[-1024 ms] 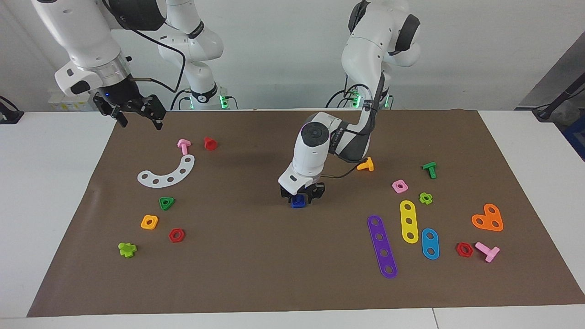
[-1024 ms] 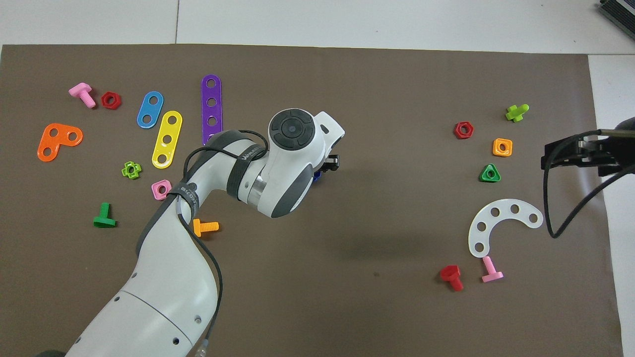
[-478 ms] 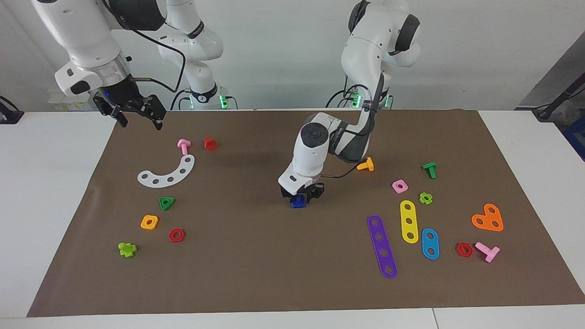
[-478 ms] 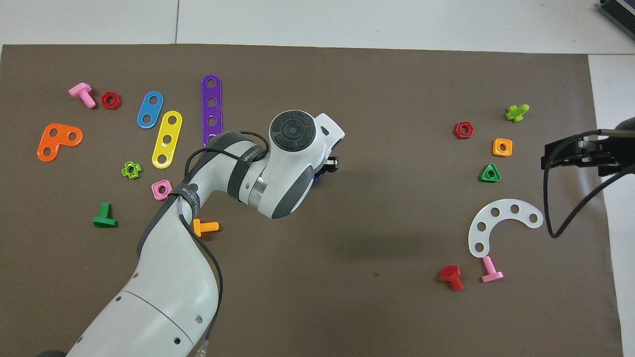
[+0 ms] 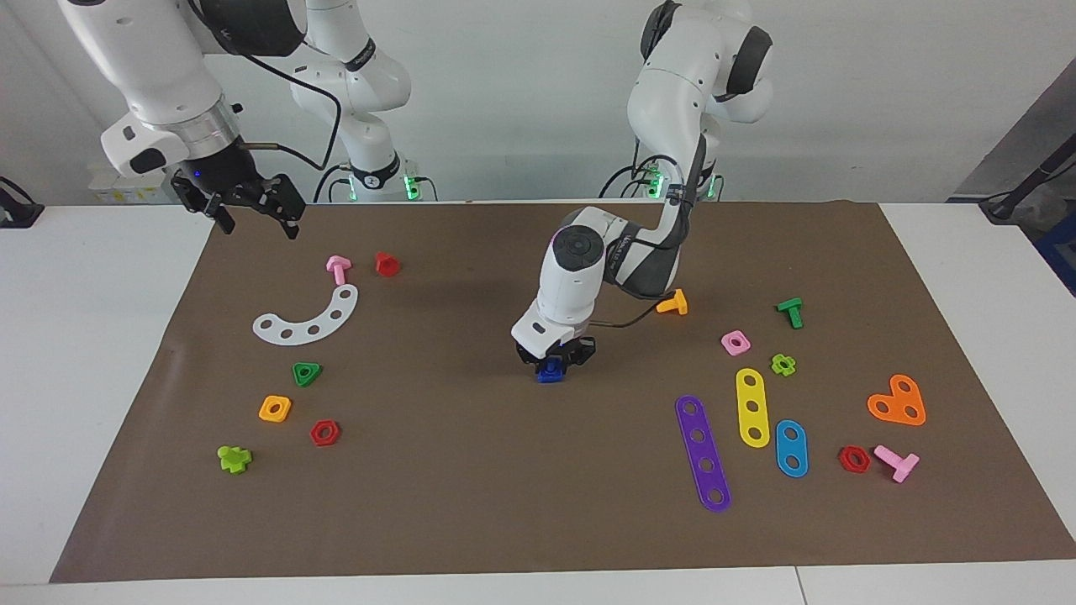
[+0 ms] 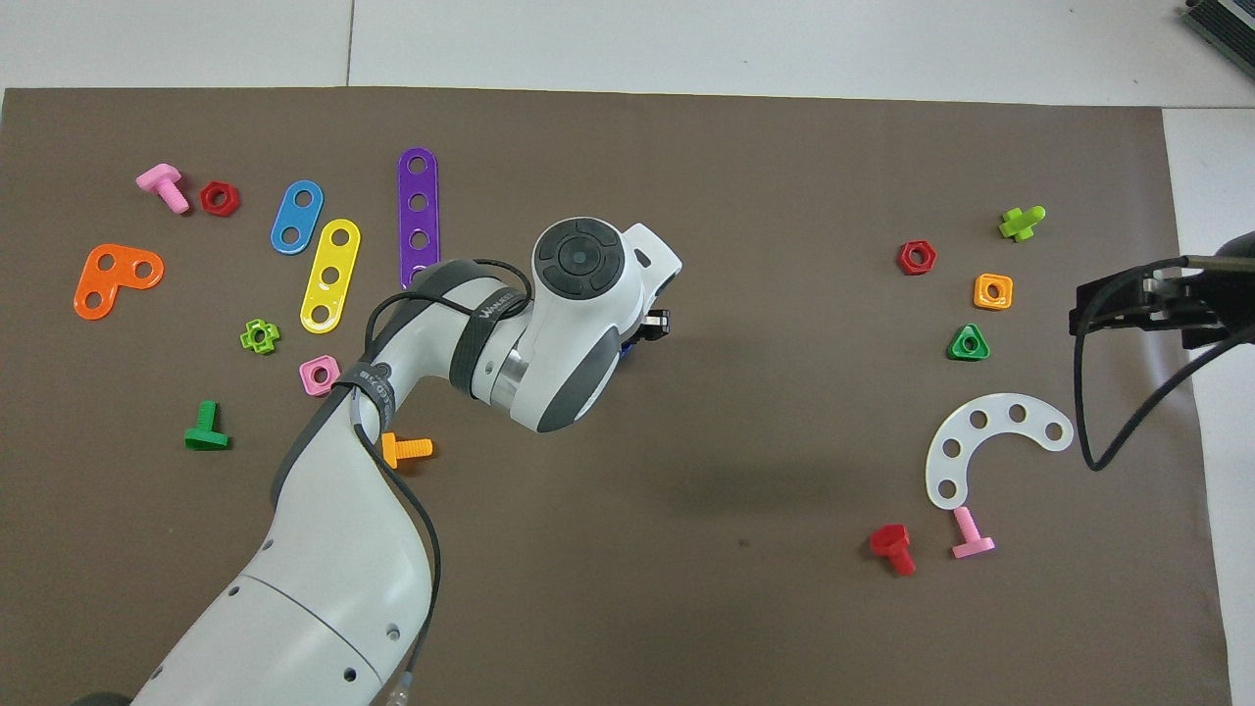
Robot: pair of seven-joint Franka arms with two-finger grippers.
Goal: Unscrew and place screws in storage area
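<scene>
A: What stands at the robots' end of the room?

B: A plain pale wall, evenly lit, with no hard shadows on it. At the left arm's end a dark grey panel slants down toward the table.

A: And the table itself?

B: White, made of sections; a seam shows along the edge farthest from the robots. A brown paper mat covers most of it, leaving white table bare at both ends.

A: Anything else around?

B: A dark ribbed object at one corner of the overhead view, and something blue just off the table.
</scene>
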